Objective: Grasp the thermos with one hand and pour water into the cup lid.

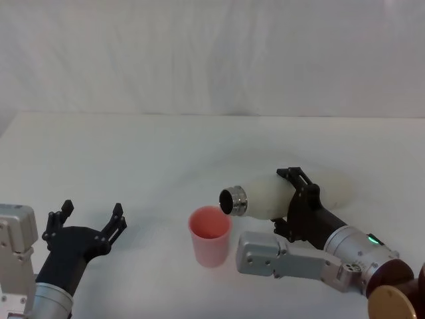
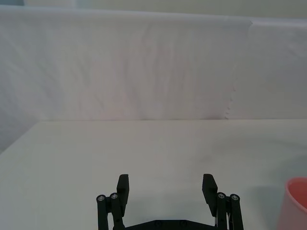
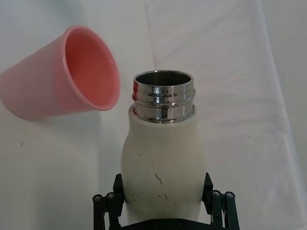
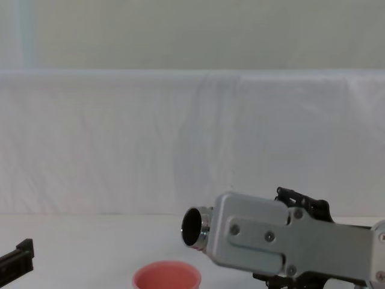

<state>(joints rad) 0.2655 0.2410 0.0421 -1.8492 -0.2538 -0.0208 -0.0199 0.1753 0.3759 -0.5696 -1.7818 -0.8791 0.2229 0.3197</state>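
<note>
Thermos (image 1: 269,196), cream-white, steel neck over pink cup lid (image 1: 210,235), clamped in right gripper (image 1: 297,203) jaws.

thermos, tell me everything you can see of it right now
The thermos is a cream-white matte bottle with rounded shoulders and a shiny steel threaded neck, uncapped. It has a few small dark marks on its body. The right gripper holds it mid-body between black fingers, tipped nearly horizontal above the table, its open mouth next to and above the pink cup lid, not touching it.

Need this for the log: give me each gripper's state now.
Left gripper: open, holding nothing, resting low at the left.
Right gripper: shut on the thermos, tipped with its neck over the cup lid.
</note>
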